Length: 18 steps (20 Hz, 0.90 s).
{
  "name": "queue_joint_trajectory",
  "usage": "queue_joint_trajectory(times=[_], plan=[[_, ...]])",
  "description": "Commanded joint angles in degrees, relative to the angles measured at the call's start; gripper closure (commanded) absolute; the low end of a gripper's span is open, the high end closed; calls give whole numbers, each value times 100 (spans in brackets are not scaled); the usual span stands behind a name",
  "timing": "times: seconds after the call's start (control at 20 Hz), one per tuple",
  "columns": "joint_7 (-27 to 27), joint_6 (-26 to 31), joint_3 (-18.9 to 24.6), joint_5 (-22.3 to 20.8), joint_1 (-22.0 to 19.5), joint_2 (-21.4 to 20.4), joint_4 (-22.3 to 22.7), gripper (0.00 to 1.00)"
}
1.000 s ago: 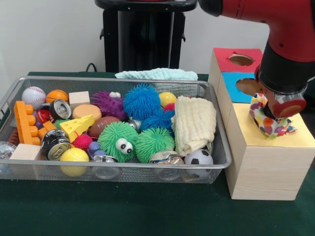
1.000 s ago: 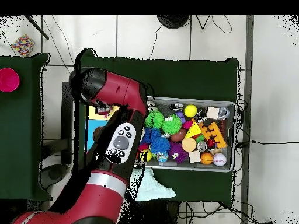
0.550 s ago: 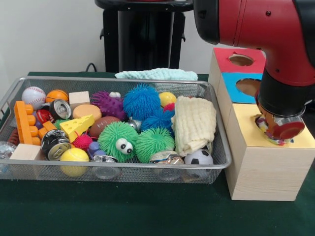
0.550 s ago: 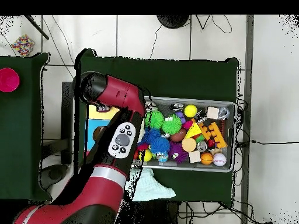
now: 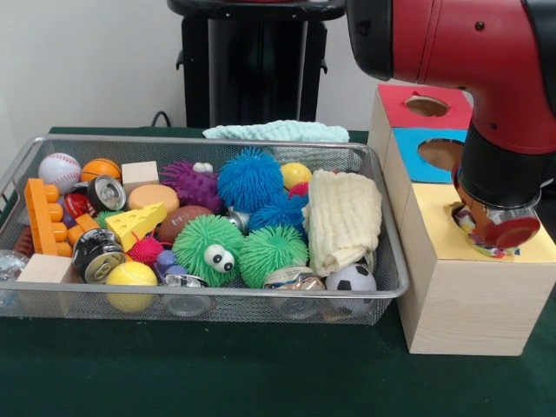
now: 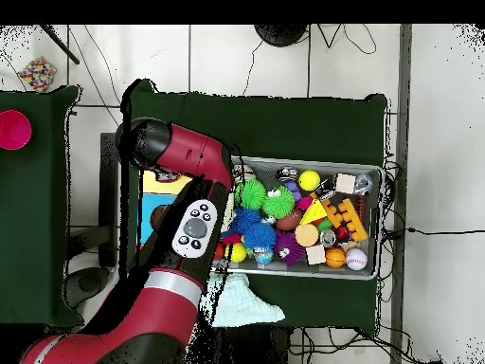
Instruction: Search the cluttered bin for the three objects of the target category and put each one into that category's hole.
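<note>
My gripper (image 5: 495,236) is pressed low onto the yellow top (image 5: 434,234) of the wooden sorting box, at its hole. A polka-dot cloth (image 5: 466,221) shows only as scraps around the wrist end; the rest is hidden under it. The blue hole (image 5: 439,153) and red hole (image 5: 426,105) lie behind, uncovered. In the wire bin (image 5: 217,297) a cream folded towel (image 5: 345,217) lies at the right end among fuzzy balls, cans and blocks. From overhead my arm (image 6: 189,227) covers the box, with a yellow corner (image 6: 156,185) showing.
A teal cloth (image 5: 276,130) lies on the table behind the bin, seen overhead as the teal cloth (image 6: 248,303) near my base. The bin's rim (image 6: 380,223) stands close to the box. A second green table holds a red disc (image 6: 13,129).
A second ago the polka-dot cloth hung from my gripper above the yellow top. The gripper then dropped onto the hole, hiding most of the cloth. Over the last half second it barely moved.
</note>
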Motion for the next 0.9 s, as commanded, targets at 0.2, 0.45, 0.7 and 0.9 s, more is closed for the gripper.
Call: queue_joint_trajectory(times=[0.2, 0.45, 0.7, 0.9], plan=[[915, -1149, 814, 22, -22, 730, 1067, 100], [982, -922, 745, 20, 5, 569, 1113, 100], [1092, -980, 701, 64, 45, 486, 1139, 100], [1174, -983, 590, 40, 89, 401, 1155, 100]])
